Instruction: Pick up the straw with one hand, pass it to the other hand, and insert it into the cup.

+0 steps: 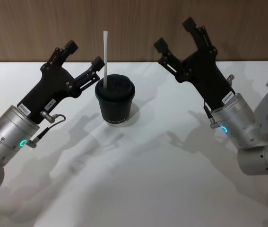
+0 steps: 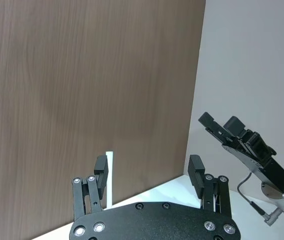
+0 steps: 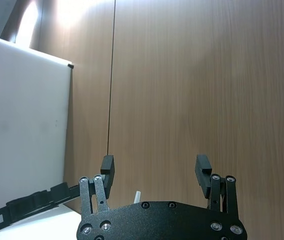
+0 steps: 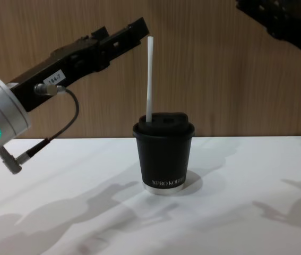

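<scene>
Head view looks down, chest view sideways, both sharing the cup; wrist views face the wood wall.

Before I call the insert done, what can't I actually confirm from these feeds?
- How deep the straw goes: the cup and its lid hide its lower end in the chest and head views.
- Right end effector: cut off by the chest view's top edge.
- Cup lettering: too small to read in the head view.

Straw upright in cup; left gripper beside, right gripper farther right.
</scene>
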